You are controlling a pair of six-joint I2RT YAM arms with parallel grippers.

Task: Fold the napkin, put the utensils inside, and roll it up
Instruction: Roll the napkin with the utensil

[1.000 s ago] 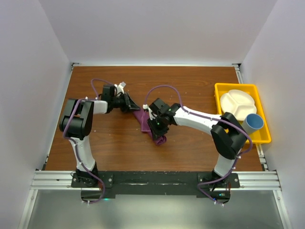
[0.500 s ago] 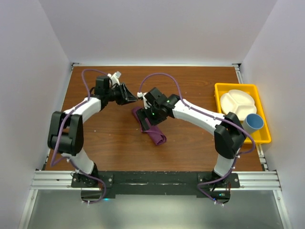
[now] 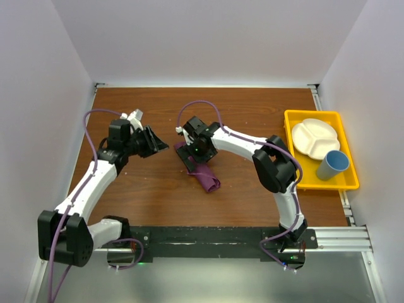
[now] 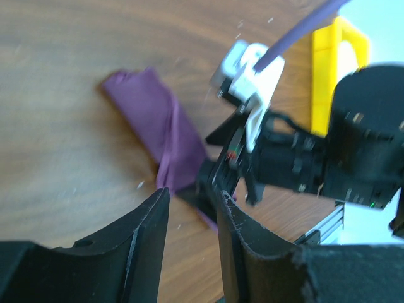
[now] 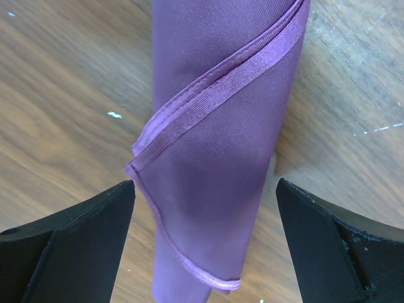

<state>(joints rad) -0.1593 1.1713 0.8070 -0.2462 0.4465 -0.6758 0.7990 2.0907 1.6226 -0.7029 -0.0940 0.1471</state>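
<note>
Top external view: napkin (image 3: pixel 203 170) rolled into a tight plum tube near the middle of the brown table (image 3: pixel 145 189), slanting from 11 o'clock down to 5 o'clock. Poised over the roll's 11 o'clock end, right gripper (image 3: pixel 199 150). At 9 o'clock from that end, left gripper (image 3: pixel 159 142), clearly apart from the cloth and pointing toward 3 o'clock. Off at 3 o'clock by the table edge, yellow tray (image 3: pixel 297 115), carrying a white divided plate (image 3: pixel 314 137) and, at the plate's 5 o'clock, a blue cup (image 3: pixel 332 165).

Right wrist view: fingers (image 5: pixel 82 233) spread wide, one at 8 o'clock and one at 4 o'clock of the frame, roll running between them with its hemmed edge spiralling across; no contact with either pad.

Left wrist view: fingers (image 4: pixel 142 246) parted by a modest gap, gripping nothing, wood, a bit of the napkin and a right gripper fingertip showing between; napkin beyond at 11 o'clock, right gripper over the end of it nearer 3 o'clock.
</note>
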